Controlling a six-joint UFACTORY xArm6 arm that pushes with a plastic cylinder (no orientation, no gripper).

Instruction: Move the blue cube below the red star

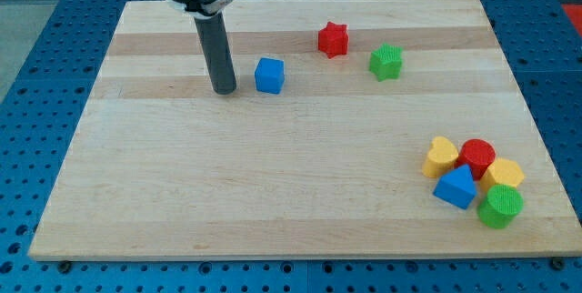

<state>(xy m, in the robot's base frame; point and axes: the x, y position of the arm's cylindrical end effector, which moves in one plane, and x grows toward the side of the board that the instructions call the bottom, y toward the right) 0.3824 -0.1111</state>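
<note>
On the pale wooden table, my tip rests just to the view's left of the small blue cube, a narrow gap between them. The rod ends plain, with no fingers to open or close. The red star-shaped block sits up and to the view's right of the cube, near a green star-shaped block. No writing or labels can be read, and no containers show.

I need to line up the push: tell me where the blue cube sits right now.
The blue cube sits in the board's upper middle, just to the view's right of my tip, and down-left of the red star.
</note>
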